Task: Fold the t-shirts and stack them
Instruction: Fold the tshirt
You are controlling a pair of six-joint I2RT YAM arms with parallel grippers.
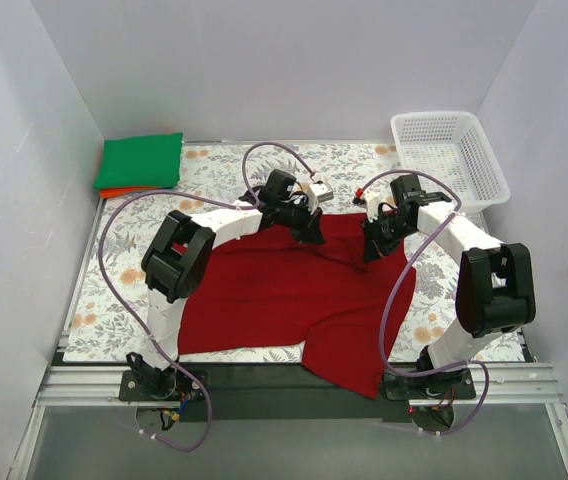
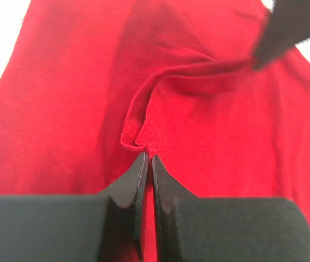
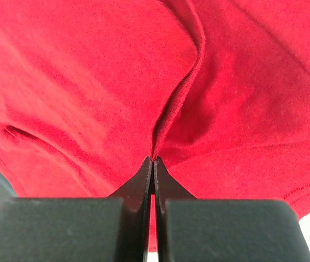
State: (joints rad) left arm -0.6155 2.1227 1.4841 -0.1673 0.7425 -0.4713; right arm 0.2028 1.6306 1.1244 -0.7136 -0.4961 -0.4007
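Observation:
The dark red t-shirt [image 1: 284, 295] lies spread across the middle of the table, its near edge hanging over the front rail. My left gripper [image 1: 311, 233] is shut on a fold in from its far edge; in the left wrist view its tips [image 2: 149, 156] pinch a fold of the red shirt [image 2: 209, 125]. My right gripper [image 1: 372, 248] is shut on a fold in from the right edge; in the right wrist view its tips [image 3: 154, 159] pinch a fold of the red shirt [image 3: 89, 82]. The green t-shirt [image 1: 141, 160] lies folded at the far left on top of the orange t-shirt [image 1: 114, 192].
A white lattice basket [image 1: 448, 156] stands at the far right corner. The table has a floral cover [image 1: 214, 165]. White walls close in the left, back and right. A metal rail [image 1: 264, 385] runs along the front edge by the arm bases.

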